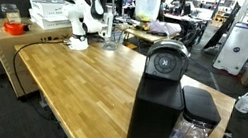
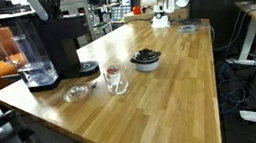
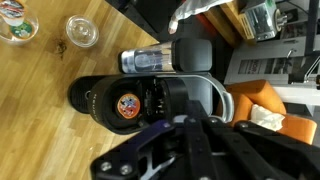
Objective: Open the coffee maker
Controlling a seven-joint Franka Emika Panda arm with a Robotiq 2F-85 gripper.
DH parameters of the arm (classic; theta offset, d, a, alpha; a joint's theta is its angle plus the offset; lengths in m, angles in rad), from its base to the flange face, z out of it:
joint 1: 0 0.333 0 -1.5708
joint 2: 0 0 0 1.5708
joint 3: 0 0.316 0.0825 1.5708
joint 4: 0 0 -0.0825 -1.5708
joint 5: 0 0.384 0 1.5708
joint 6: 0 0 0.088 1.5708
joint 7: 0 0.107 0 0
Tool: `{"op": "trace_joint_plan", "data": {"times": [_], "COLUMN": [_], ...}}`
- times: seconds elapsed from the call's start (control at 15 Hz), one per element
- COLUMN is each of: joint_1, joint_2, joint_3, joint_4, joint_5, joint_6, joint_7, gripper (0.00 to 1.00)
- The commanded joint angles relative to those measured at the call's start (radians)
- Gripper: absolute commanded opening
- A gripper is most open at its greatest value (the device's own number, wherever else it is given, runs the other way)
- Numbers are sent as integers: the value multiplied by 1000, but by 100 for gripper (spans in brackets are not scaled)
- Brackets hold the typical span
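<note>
Claw (image 3: 190, 140): dark blur low in the wrist view; it is shut and seems empty.
Glass (image 3: 82, 30): close by; your wide swing could tip it.
Coffee maker (image 3: 150, 98): at the end of the table (image 2: 172, 96); an off-centre pull on its lid may drag it.

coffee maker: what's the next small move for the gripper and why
Probably lower the gripper slowly toward the lid. The wrist view looks down on the coffee maker from above, the gripper blurred and seemingly clear of it. The lid is already lifted, so go gently.
</note>
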Motion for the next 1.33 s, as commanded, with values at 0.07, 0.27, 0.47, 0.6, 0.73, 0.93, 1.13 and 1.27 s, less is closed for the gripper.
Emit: {"op": "trace_joint_plan", "data": {"times": [0.07,0.27,0.47,0.6,0.73,0.93,1.13,1.27], "joint_1": [-16,-23,-33,-45,-66,-112,-179,-220], "joint_2": [-40,-67,-104,-130,-154,-177,-180,-170], "joint_3": [-12,-24,-36,-41,-36,-17,18,41], "joint_4": [-10,-13,-13,-16,-20,-32,-51,-66], "joint_5": [-31,-48,-60,-57,-33,19,128,211], "joint_6": [18,6,-4,-4,1,3,18,64], "joint_7": [86,139,189,227,272,333,399,435], "gripper": [0,0,0,0,0,0,8,33]}}
